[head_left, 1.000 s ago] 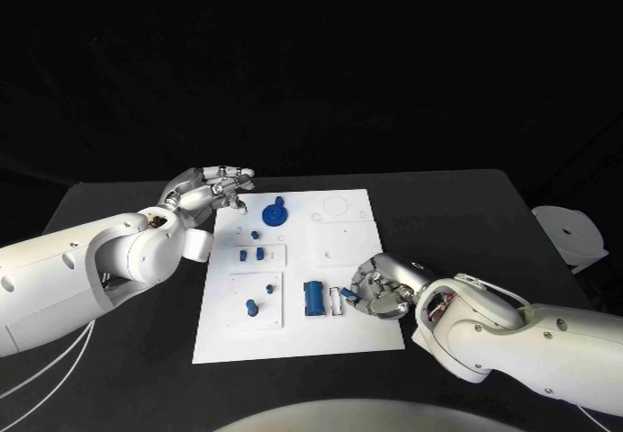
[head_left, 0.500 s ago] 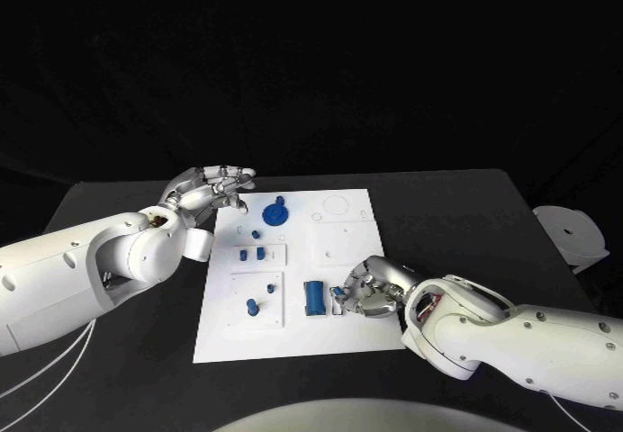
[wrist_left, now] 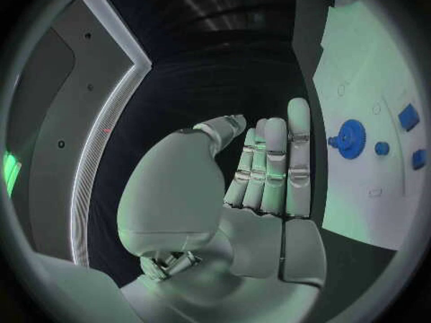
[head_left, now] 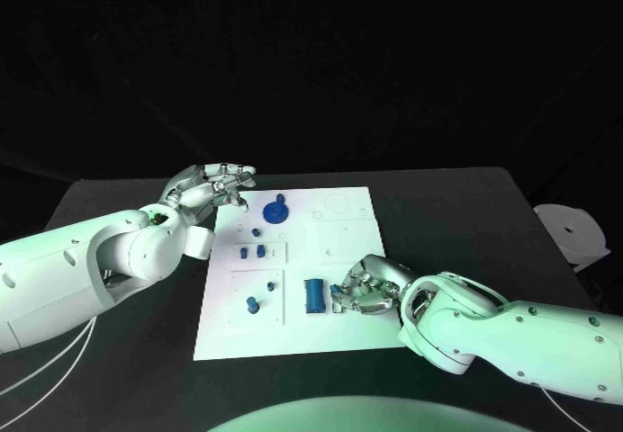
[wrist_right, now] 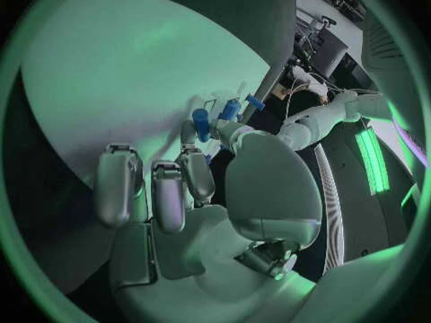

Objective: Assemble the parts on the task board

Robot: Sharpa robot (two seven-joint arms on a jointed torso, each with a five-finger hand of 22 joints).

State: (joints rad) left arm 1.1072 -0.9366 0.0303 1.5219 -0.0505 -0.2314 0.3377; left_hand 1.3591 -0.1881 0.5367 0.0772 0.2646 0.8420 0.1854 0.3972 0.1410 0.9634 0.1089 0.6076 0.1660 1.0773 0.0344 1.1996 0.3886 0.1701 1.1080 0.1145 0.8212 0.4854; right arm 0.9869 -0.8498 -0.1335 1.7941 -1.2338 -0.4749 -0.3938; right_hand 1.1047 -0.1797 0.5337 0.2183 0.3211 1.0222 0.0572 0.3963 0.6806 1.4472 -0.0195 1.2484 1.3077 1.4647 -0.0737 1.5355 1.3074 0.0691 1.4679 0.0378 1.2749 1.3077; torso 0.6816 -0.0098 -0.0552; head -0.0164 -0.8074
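The white task board (head_left: 350, 337) lies in the middle of the black table. On it are a blue gear (head_left: 274, 214) (wrist_left: 348, 133), several small blue pegs and blocks (head_left: 252, 254), and a blue cylinder (head_left: 314, 296) (wrist_right: 201, 124). My right hand (head_left: 367, 288) (wrist_right: 193, 194) rests low over the board's right side, just right of the cylinder. It pinches a small blue part (head_left: 337, 290) between thumb and fingertip. My left hand (head_left: 208, 189) (wrist_left: 261, 172) hovers at the board's far left corner, fingers extended, holding nothing.
A white round object (head_left: 569, 236) stands at the table's right edge. Bare black table (head_left: 455, 216) lies to the right of the board and on its left beneath my left arm.
My right hand has shifted only slightly beside the blue cylinder, carrying the small blue part. The left hand has stayed where it was.
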